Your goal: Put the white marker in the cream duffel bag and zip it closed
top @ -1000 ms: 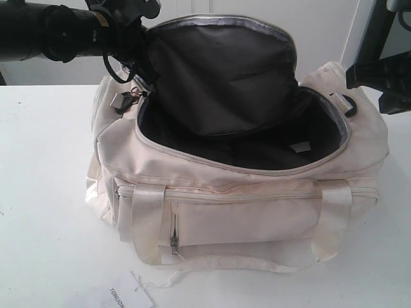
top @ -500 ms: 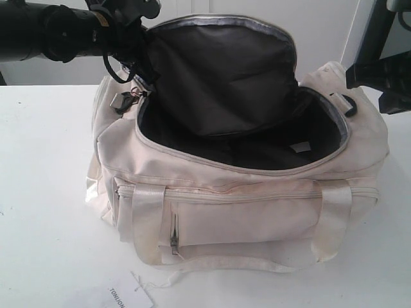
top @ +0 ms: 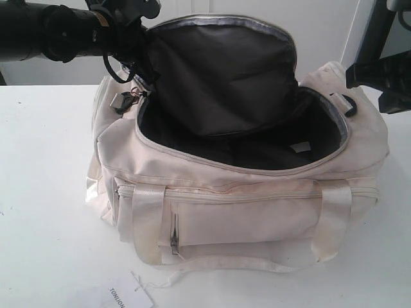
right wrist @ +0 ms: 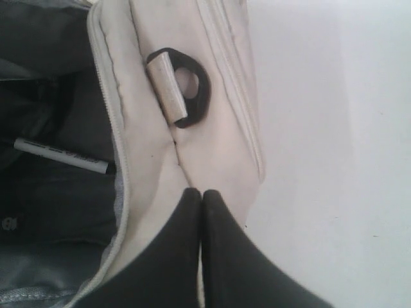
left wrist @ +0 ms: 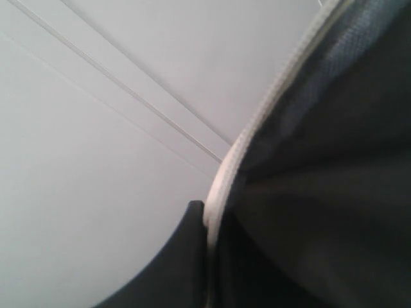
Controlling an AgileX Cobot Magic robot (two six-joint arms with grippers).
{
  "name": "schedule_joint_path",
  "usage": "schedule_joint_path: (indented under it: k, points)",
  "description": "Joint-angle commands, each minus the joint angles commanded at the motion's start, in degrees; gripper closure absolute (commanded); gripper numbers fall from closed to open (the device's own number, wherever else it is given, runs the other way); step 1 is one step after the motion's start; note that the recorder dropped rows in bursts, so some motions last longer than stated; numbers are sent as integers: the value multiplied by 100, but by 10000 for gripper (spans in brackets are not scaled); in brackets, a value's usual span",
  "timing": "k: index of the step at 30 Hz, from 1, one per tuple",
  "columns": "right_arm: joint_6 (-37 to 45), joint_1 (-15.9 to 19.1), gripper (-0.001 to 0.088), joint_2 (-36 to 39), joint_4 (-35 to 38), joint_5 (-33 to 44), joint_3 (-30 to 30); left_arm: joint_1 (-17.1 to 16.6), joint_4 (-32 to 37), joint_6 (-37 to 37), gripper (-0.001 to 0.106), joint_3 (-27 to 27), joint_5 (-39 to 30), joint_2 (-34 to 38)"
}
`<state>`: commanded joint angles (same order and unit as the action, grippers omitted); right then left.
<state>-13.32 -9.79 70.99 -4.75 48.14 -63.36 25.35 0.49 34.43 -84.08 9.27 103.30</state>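
Marker (right wrist: 61,156) lies inside bag (top: 257,218), on the dark lining at the end nearest the right pincer (right wrist: 201,200). Bag stands mid-table (top: 45,192) with its flap (top: 218,77) raised. Left pincer (left wrist: 207,215) pinches the flap's zip edge; one finger shows, the other is hidden. Right pincer is fully closed and empty, over the bag's end near the black ring (right wrist: 186,90).

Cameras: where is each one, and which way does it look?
Exterior view: in front, looking down at the cream duffel bag on the table; left arm and right arm show.
Left wrist view: beside the bag's raised flap; left hand shows.
Right wrist view: over the bag's end, looking down at the white marker inside; shut right hand shows.
Exterior and right wrist share the black strap ring.
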Motion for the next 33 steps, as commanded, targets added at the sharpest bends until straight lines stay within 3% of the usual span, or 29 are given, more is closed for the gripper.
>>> schedule_joint_path:
  k: [3,6,9,23,30,33]
  points:
    - [0,0,868,0,0,0,0,0,0,0,964,0,-20,0]
    - [0,0,868,0,0,0,0,0,0,0,597,0,-20,0]
    - [0,0,868,0,0,0,0,0,0,-576,415,0,-311,-141]
    - [3,0,868,0,0,-23,0,0,-94,-1794,393,0,-2687,-1141]
    - [3,0,868,0,15,-23,0,0,-986,-1819,401,0,-3875,-1742]
    - [3,0,868,0,15,-23,0,0,-1103,-1819,468,0,-4376,-2021]
